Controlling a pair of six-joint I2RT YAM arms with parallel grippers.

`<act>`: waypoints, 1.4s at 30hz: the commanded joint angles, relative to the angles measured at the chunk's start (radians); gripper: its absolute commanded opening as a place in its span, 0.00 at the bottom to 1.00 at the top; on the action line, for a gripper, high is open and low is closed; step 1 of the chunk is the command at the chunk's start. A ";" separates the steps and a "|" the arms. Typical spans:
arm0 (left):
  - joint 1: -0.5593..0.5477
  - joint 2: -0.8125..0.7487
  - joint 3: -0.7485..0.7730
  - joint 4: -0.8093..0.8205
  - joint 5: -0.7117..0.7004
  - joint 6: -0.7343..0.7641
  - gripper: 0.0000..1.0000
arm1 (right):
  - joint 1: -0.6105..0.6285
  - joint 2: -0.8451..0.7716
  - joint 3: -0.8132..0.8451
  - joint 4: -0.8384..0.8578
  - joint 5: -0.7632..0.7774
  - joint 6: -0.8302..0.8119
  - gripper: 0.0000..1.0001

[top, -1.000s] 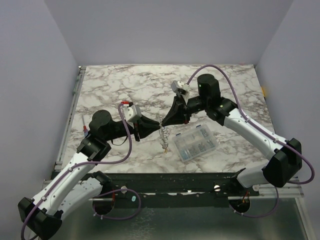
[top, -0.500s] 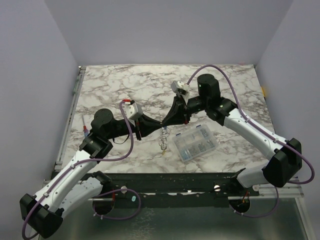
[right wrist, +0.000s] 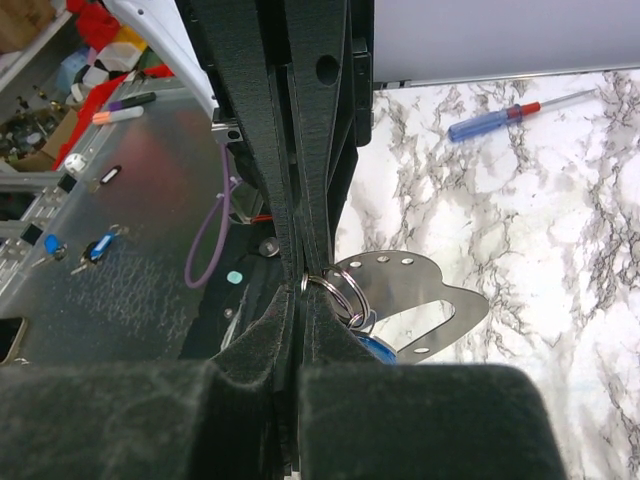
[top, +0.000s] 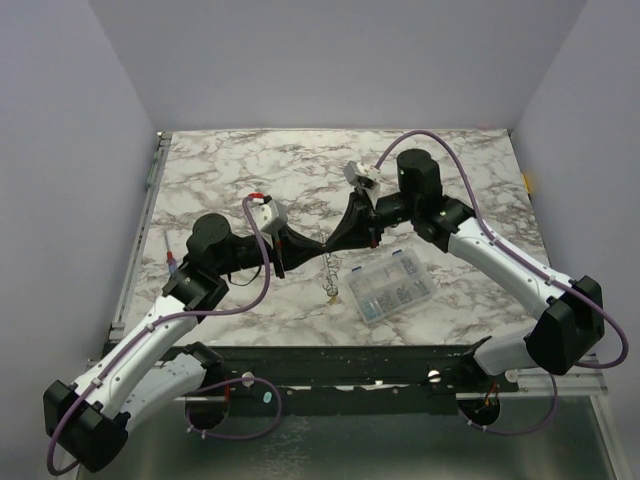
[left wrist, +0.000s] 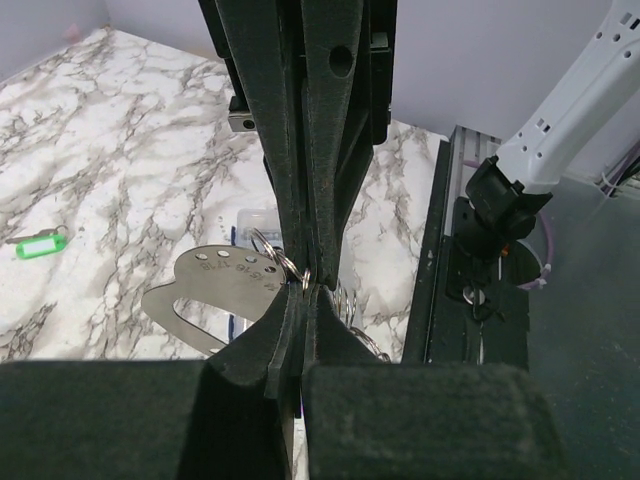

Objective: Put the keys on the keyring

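Observation:
My left gripper [top: 318, 247] and right gripper [top: 333, 243] meet tip to tip above the table's middle. Both are shut on the silvery keyring [top: 330, 277], which hangs below them. In the left wrist view the closed jaws [left wrist: 303, 287] pinch a ring [left wrist: 276, 254] beside a flat steel tag [left wrist: 205, 288]. In the right wrist view the closed jaws [right wrist: 303, 287] pinch the ring [right wrist: 343, 293]. A blue key head [right wrist: 376, 348] and the steel tag [right wrist: 425, 300] hang from it. A green key [left wrist: 40, 243] lies on the marble. A yellowish key hangs at the bottom of the keyring.
A clear compartment box [top: 390, 287] sits right of the hanging ring. A red-and-blue screwdriver [top: 172, 262] lies at the table's left and shows in the right wrist view [right wrist: 510, 113]. A metal shelf [top: 400, 430] with cables runs along the near edge.
The left gripper has closed at the right gripper's tips. The keyring bunch still hangs between them. The right arm has hardly moved.

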 commanded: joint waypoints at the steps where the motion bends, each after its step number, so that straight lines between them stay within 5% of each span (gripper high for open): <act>1: -0.006 0.020 -0.015 -0.003 -0.012 -0.019 0.00 | 0.023 -0.054 -0.014 0.135 -0.018 0.045 0.00; 4: -0.006 0.011 -0.011 -0.003 -0.023 -0.017 0.00 | 0.023 -0.065 -0.027 0.148 0.008 0.057 0.04; 10: -0.005 -0.028 -0.009 0.000 -0.074 -0.019 0.00 | 0.023 -0.071 -0.045 0.165 0.021 0.057 0.30; 22: -0.005 -0.096 -0.004 0.045 -0.128 -0.053 0.00 | 0.023 -0.102 -0.077 0.199 0.049 0.095 0.45; 42: -0.005 -0.121 -0.052 0.191 -0.138 -0.144 0.00 | 0.023 -0.114 -0.144 0.464 0.054 0.269 0.38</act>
